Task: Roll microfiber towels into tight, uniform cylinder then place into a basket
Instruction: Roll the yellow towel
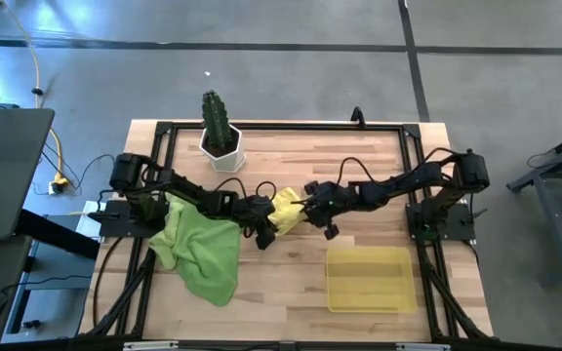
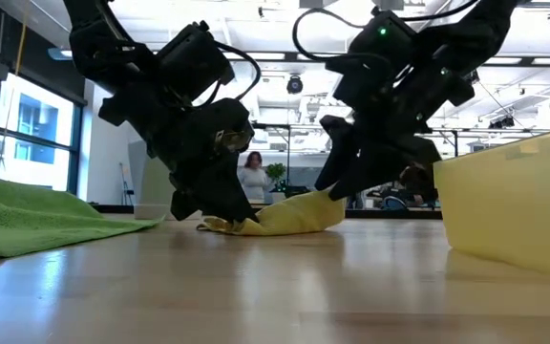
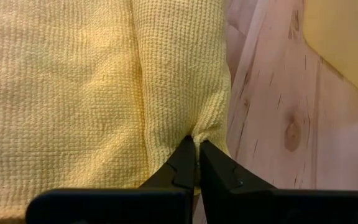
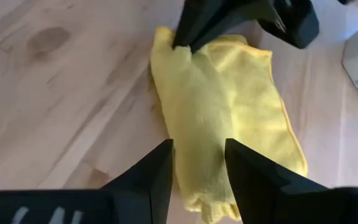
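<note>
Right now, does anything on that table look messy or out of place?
The green towels lie in a crumpled heap on the table's left side, under the left arm. The yellow towel is only loosely folded, not yet a tight roll. The basket looks empty.

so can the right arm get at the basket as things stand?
Probably yes: the right claw hangs open over the yellow towel, and the basket sits on its side with bare table between.

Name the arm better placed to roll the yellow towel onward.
Left, probably. The left gripper is shut on the yellow towel, pinching its folded edge. The right gripper hangs open over the other end, gripping nothing, so it could steady the cloth.
</note>
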{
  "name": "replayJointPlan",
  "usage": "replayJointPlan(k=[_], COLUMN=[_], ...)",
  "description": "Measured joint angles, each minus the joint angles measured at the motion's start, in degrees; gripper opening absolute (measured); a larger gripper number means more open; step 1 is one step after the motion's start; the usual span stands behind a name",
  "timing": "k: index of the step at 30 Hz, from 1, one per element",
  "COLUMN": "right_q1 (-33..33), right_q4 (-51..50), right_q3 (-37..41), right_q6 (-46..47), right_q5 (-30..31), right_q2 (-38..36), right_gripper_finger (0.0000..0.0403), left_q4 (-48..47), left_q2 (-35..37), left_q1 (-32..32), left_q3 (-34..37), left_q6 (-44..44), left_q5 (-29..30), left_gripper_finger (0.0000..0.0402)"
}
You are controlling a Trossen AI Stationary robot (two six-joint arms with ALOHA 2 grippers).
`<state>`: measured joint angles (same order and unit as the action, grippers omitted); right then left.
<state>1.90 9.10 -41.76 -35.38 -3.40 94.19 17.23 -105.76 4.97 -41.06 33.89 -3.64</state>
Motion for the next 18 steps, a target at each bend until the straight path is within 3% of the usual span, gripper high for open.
replayJointPlan(k=[11, 18], right_q1=[-1.57, -0.67], right_q4=[-2.32, -1.66], right_q3=[-0.07, 0.00], right_q6=[3.18, 3.90], right_q5=[-1.12, -0.28], right_q2=[-2.89, 1.28], right_gripper_finger=[0.0138, 0.0138], left_q4=[0.00, 0.48], left_q2=[-0.02, -0.11], left_q1=[-0.11, 0.00], left_q3=[0.00, 0.02], left_q6=[-1.08, -2.16], left_q5=[-0.02, -0.24], left_gripper_finger=[0.0001, 0.0001])
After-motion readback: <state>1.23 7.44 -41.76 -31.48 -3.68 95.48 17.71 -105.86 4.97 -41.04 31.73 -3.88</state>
